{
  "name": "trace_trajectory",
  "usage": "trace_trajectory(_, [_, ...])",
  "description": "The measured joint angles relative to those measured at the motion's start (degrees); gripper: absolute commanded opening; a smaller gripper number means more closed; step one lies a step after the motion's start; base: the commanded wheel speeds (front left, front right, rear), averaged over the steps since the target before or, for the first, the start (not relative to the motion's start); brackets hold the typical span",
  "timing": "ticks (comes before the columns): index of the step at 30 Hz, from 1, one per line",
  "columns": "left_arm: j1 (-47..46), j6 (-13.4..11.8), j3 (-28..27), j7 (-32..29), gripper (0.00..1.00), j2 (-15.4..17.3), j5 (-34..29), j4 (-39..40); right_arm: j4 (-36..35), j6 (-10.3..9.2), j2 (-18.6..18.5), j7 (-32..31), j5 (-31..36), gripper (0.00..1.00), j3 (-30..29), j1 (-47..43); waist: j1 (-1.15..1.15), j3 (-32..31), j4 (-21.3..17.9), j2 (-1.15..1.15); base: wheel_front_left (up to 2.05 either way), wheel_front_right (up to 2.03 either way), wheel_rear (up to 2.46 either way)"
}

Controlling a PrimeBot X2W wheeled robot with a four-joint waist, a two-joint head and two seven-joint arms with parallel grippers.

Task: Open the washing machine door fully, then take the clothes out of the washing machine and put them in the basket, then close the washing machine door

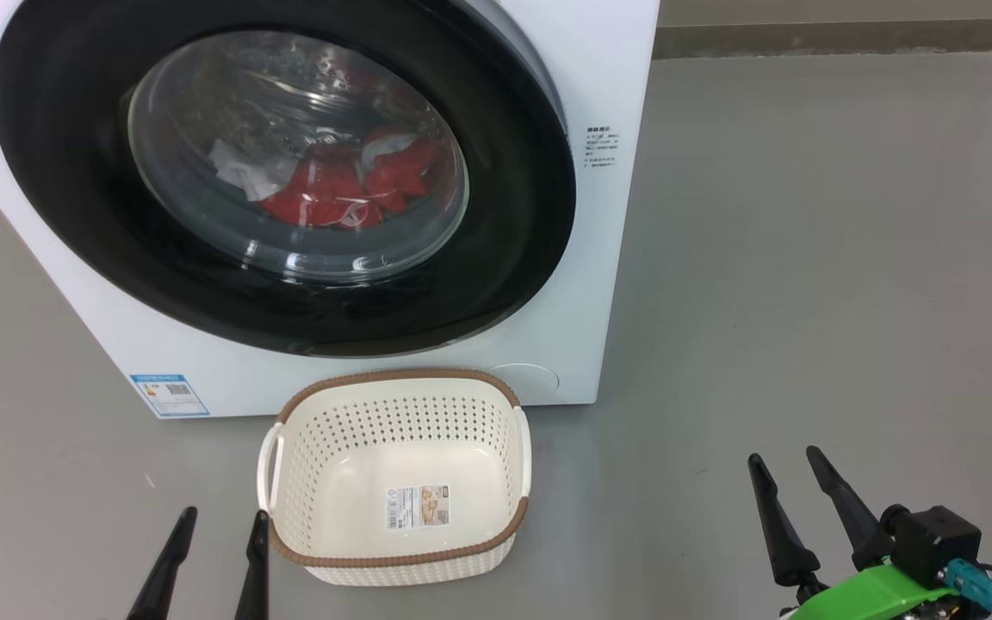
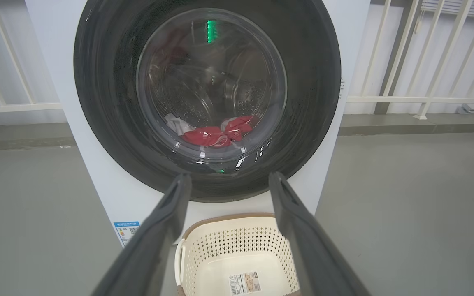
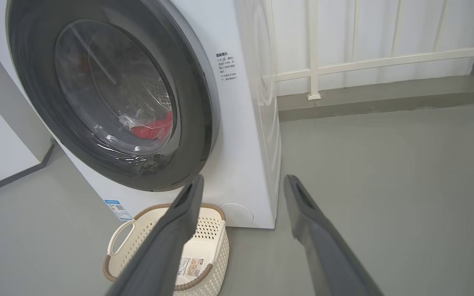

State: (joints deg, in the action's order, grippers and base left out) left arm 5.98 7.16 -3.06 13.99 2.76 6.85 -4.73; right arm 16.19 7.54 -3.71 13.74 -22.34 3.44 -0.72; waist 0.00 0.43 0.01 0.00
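Spread wide, holding nothing: left gripper (image 1: 225,512), right gripper (image 1: 784,454), low on either side of basket (image 1: 397,379). Ahead, washing machine door (image 1: 289,164), looks shut. Likely heavy, hard, slippery; best pulled at right rim. Inside, clothes (image 1: 332,185): soft, light.

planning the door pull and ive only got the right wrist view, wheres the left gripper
Observer: The left gripper is open, low beside the basket's left side in the head view.
Operator: my own finger hides half the basket, anything in it
Observer: No clothes. The head view shows just a paper label on its bottom.
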Motion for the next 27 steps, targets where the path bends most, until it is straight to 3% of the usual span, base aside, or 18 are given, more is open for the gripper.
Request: trace_trajectory(27, [0.01,0.0,-0.92,0.31,1.0,0.01,1.91,-2.9,-0.27,-0.01,0.3,0.57,1.18,1.0,-1.43,-1.21,0.0,-0.1,0.23,0.0,0.0,0.0,0.0])
